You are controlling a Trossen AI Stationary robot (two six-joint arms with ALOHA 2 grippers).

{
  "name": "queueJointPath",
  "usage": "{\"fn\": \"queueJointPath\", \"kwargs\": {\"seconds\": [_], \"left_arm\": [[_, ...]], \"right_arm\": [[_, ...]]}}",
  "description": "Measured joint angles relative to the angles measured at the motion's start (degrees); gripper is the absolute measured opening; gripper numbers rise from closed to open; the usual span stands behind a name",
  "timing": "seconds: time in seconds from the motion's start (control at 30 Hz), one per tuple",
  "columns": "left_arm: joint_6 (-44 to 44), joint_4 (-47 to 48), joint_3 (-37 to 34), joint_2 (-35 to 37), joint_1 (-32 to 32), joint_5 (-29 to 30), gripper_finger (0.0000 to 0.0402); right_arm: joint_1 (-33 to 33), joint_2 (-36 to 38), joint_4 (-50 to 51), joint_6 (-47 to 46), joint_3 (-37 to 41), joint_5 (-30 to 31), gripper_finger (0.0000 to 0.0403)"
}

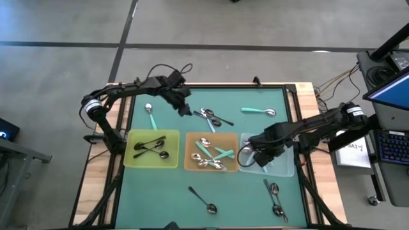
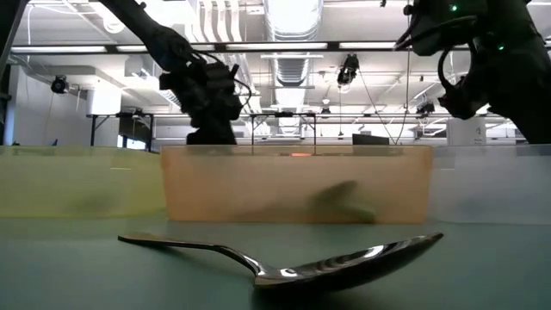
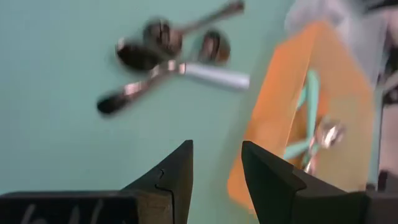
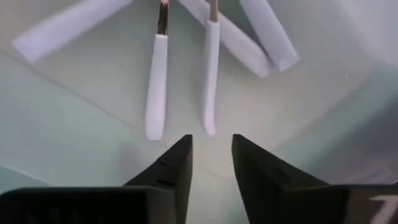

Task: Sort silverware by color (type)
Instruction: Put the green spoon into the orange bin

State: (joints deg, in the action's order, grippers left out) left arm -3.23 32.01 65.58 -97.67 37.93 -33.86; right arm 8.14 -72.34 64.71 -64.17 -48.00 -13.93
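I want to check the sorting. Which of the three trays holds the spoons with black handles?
The yellow tray, the one nearest the left arm. The orange tray in the middle holds teal-handled spoons, and the clear tray under the right gripper holds pale-handled ones.

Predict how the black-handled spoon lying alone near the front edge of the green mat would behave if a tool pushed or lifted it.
The black-handled spoon looks thin and rigid, so it would probably stay stiff rather than bend. Its rounded shiny bowl rests on the mat, so a push may make it rock or spin. The smooth handle looks narrow, so it might slip from a loose pinch.
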Motion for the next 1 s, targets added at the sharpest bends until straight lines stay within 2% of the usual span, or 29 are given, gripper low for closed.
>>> {"fn": "queueJointPath", "kwargs": {"seconds": [0.07, 0.13, 0.37, 0.47, 0.63, 0.77, 1.0], "left_arm": [[1.01, 3.13, 0.00, 0.00, -0.02, 1.92, 0.0119], [1.06, 6.24, 0.00, 0.00, -0.04, 6.69, 0.0119], [-2.11, 20.66, -0.17, 0.00, -0.02, 35.04, 0.0119], [-5.12, 24.90, -1.27, 0.10, 0.07, 42.40, 0.0120], [-10.11, 25.92, -7.19, 2.63, 0.04, 43.77, 0.0120], [-17.50, 23.67, -13.72, 6.79, 0.02, 43.72, 0.0120], [-32.06, 7.78, -25.74, 14.74, 0.00, 39.74, 0.0120]], "right_arm": [[-0.02, 0.00, 0.14, 0.86, -0.48, 0.00, 0.0116], [-0.02, 0.02, 0.02, 1.78, -1.34, 0.00, 0.0119], [-0.02, 0.04, -0.05, 1.76, -5.04, 3.43, 0.0122], [-0.02, 0.04, -0.14, 1.93, -6.77, 5.95, 0.0122], [-0.12, 0.04, -0.14, 3.58, -9.17, 9.08, 0.0123], [-1.18, 0.04, -0.26, 6.53, -10.23, 10.04, 0.0123], [-6.26, 0.04, -0.28, 13.07, -10.61, 11.63, 0.0123]]}}
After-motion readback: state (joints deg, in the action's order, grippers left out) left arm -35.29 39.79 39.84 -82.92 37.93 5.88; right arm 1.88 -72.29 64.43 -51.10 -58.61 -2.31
